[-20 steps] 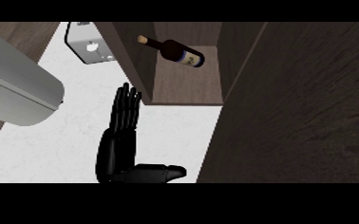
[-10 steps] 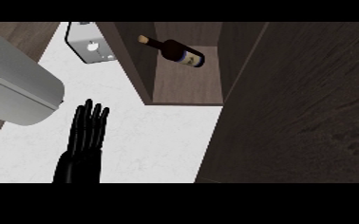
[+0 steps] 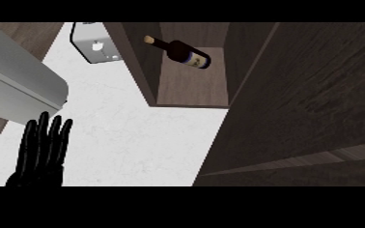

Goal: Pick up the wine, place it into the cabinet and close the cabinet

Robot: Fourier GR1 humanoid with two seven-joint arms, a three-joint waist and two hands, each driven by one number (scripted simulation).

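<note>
Wine [image 3: 182, 54] in cabinet [image 3: 192, 89], neck pointing left. My L hand [image 3: 44, 147], fingers straight, empty, at counter [image 3: 143, 135] near-left corner; open door [image 3: 299, 101] well right of it.

You see the wine bottle [image 3: 179, 54], dark glass, tan cap, pale label with a blue band, neck leaning to the upper left, inside the open cabinet [image 3: 192, 89], toward the shelf's far edge, dark wooden door [image 3: 299, 96] swung wide at your right
</note>
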